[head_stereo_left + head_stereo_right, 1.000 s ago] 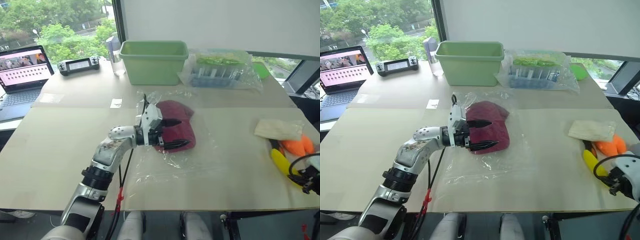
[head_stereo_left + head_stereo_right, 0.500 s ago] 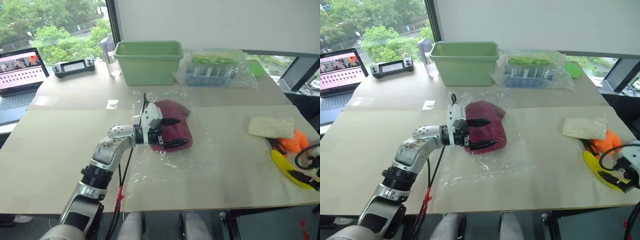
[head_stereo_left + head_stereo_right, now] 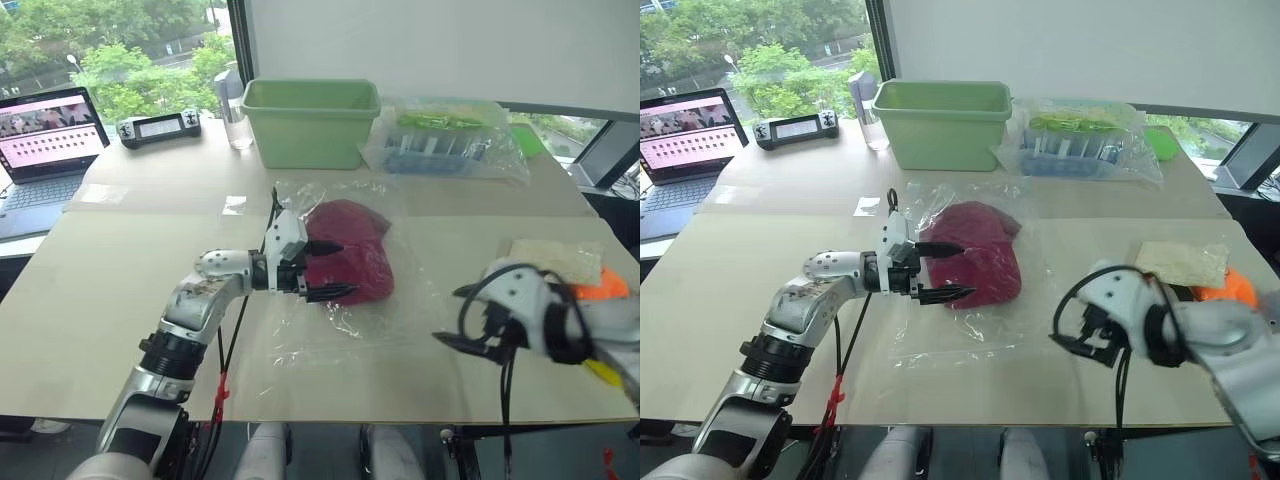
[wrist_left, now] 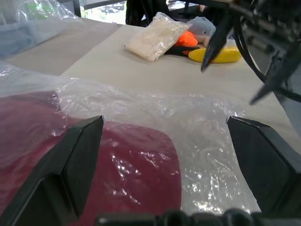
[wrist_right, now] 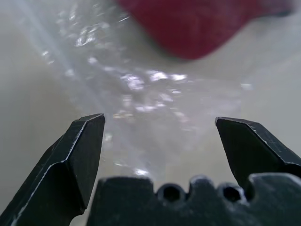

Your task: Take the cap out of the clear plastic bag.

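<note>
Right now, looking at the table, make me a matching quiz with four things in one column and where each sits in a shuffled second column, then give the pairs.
Things:
1. cap
2. green tub
3. laptop
4. right gripper

Places:
A. far left edge of the table
B. inside the clear bag
C. over the table, open, near the bag's right edge
D. at the back, behind the bag

Pairs: 1-B, 2-D, 3-A, 4-C
</note>
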